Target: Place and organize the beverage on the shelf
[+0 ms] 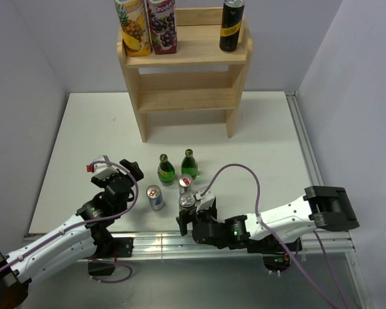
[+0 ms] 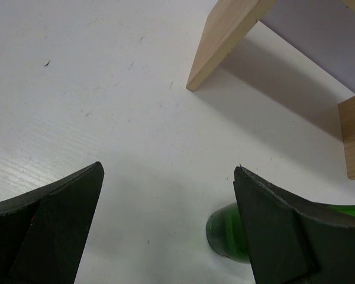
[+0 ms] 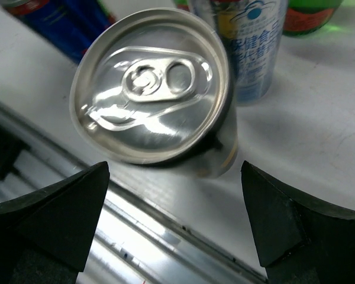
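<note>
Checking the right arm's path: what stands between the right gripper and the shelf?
Top view: a pale can and a green bottle stand between right gripper and shelf.

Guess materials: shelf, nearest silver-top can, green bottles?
Shelf: light unpainted wood, matte; pale tan boards with faint grain in the left wrist view.
Can: metal, likely aluminium; bright mirror-like lid with a pull tab.
Green bottles: glossy translucent green with paper-looking labels; glass or plastic, can't tell.
</note>
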`<state>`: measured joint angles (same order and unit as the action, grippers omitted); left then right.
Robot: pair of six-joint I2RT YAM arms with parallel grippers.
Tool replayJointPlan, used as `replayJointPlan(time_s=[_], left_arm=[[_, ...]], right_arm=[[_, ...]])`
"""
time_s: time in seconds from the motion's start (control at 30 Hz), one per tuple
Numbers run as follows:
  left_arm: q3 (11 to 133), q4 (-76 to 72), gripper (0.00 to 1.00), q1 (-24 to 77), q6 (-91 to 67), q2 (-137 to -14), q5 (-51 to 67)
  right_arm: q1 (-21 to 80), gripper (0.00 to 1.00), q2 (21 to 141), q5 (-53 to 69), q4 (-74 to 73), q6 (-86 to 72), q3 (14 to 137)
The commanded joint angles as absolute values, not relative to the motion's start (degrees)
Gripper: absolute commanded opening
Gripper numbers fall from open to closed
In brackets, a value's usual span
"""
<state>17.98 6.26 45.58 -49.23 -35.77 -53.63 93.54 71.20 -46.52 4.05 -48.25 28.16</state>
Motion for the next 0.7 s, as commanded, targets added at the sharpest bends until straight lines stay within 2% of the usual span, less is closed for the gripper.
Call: replayJointPlan(time_s=[0.0,0.2,0.33,0.67], left_arm=[[18.11,4.13,0.99,45.44,-49.13,-35.16,-53.26],[17.93,4.22,0.99,45.44,-49.22,-34.63,-53.26],[17.84,4.13,0.99,45.44,-48.96,-34.45,-53.17],[18.72,3.51,0.99,45.53,-48.6,-37.18,-52.91]], right_arm=[[91.41,0.99,76.35,-50.88,11.43,-47.2,29.7],[91.14,0.99,86.28,-64.21,1.78,-56.49,36.99],[91.23,0.99,91.66,-70.46,1.68,-59.92,39.02],[90.0,0.99,102.29,-77.96,-18.71,-82.87,46.66]])
